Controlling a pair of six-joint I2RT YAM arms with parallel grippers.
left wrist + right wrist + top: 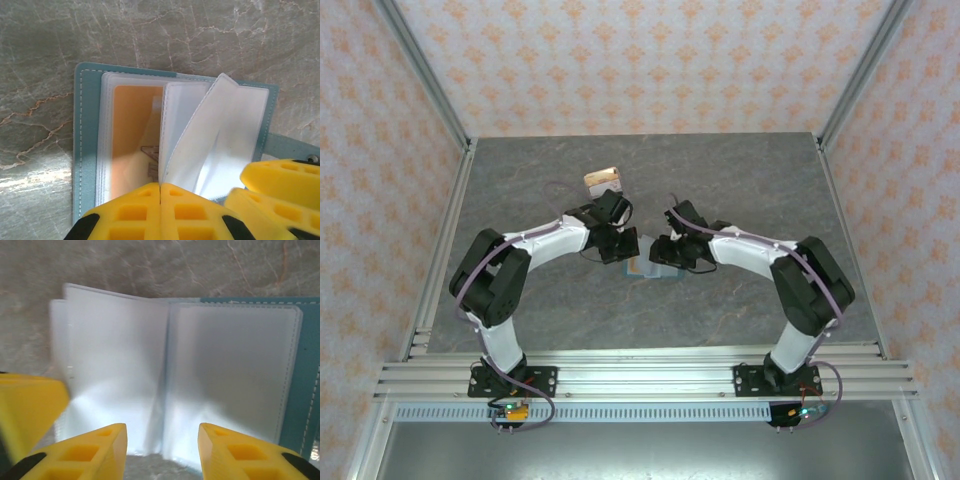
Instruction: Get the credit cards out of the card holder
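Lab test cell, aluminium frame [620,372], patterned walls [650,60], grey tabletop [740,180]

No legible txt anywhere. Orange card [131,125] in card holder [86,150]: dark mark, unreadable.

The holder [87,150] lay open on the desk [50,50], blue-grey with white stitching. Its clear sleeves [225,370] were fanned out, and one leaf [225,135] stood up from the crease. A tan-orange card [131,135] sat in a left-hand sleeve. Farther back, well apart, lay loose cards [603,181], tan and white.
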